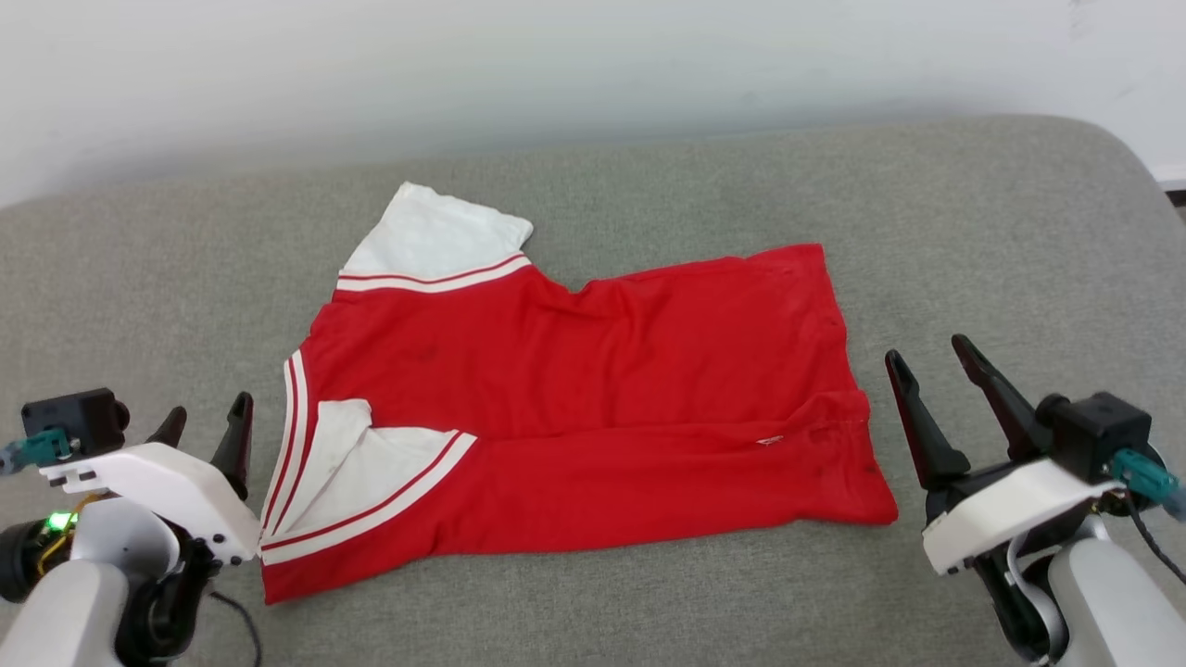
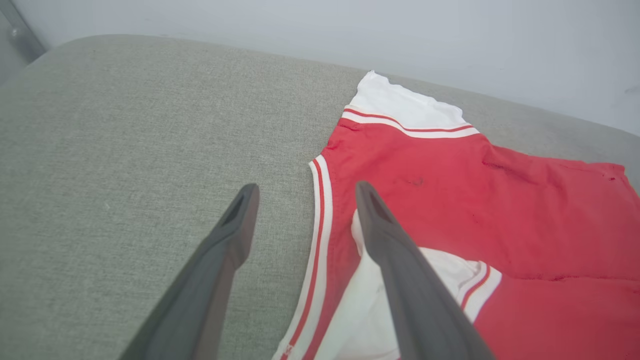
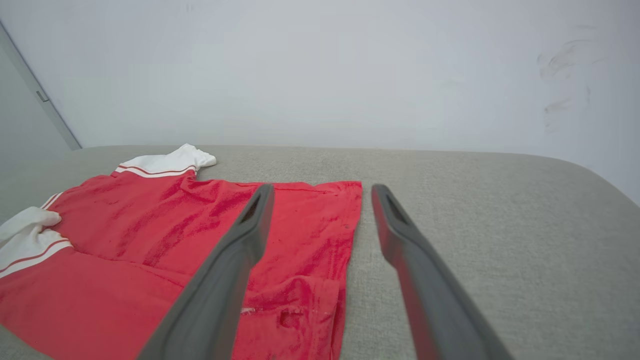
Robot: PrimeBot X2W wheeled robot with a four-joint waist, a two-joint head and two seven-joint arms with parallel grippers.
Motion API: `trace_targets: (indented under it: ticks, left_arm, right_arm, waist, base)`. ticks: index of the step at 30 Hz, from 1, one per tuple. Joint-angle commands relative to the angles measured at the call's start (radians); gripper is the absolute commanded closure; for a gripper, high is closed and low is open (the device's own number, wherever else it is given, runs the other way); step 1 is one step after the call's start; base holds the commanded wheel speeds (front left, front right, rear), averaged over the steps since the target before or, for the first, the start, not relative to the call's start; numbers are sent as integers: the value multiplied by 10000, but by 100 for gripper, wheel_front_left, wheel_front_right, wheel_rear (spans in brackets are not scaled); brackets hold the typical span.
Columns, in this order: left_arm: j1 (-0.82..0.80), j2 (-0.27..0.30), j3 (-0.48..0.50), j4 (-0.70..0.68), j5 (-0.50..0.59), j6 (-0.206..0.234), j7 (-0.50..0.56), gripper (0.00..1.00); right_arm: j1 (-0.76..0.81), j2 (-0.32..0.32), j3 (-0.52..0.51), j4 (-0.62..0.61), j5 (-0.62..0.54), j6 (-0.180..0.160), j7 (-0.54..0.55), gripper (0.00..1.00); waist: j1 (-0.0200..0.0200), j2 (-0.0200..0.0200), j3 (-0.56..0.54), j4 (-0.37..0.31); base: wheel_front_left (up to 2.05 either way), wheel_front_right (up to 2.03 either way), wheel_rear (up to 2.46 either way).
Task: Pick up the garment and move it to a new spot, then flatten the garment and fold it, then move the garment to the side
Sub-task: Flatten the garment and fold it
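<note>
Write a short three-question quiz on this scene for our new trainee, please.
1. True or false: the left gripper is shut on the garment.
2. Multiple choice: the garment's white panels lie toward the robot's A) left, B) right, C) both sides.
3. Short answer: what does the right gripper hold?
Key: 1 false, it is open beside the cloth; 2 A; 3 nothing, it is open.
</note>
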Motion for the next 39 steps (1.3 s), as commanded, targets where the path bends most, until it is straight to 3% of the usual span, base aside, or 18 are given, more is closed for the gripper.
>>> trace_targets:
  ticks: [1,8,14,21,28,29,31,39]
  left_arm:
    - [124,258,-104,-190,65,-20,325,0]
    - [606,1648,-642,-1340,-340,-398,3254,0]
    - [1161,2199,-717,-1809,-1268,-443,5203,0]
    - [1039,2205,-736,-1300,-1519,-199,5740,0]
    - [553,1523,-1004,-292,-1814,-390,5756,0]
    - [516,1363,-1083,-105,-1881,-442,5787,53]
    - [522,1096,-1237,211,-2025,-532,5887,100]
    - [275,807,-1216,602,-2010,-928,5216,100]
  right_arm:
    - [290,126,-166,-236,-205,-7,-43,0]
    - [1415,725,-812,-1566,-942,-7,204,0]
    - [1855,1028,-922,-2424,-1201,-7,667,0]
    - [1560,1035,-830,-2923,-1099,-7,881,0]
    - [1221,887,-757,-2837,-878,-7,941,0]
    - [1207,867,-752,-2795,-835,-7,941,0]
    - [1144,818,-765,-2715,-738,-7,979,0]
    - [1057,521,-815,-2238,375,-7,1985,0]
  waist:
    - [0,0,-265,-98]
    - [0,0,-746,-340]
    - [0,0,-593,-669]
    - [0,0,277,-1022]
    - [0,0,1010,-1141]
    - [0,0,1041,-1145]
    - [0,0,1105,-1144]
    - [0,0,896,-954]
  base:
    - [0,0,0]
    - [0,0,0]
    - [0,0,0]
    - [0,0,0]
    - [0,0,0]
    - [0,0,0]
    - [0,0,0]
    - [0,0,0]
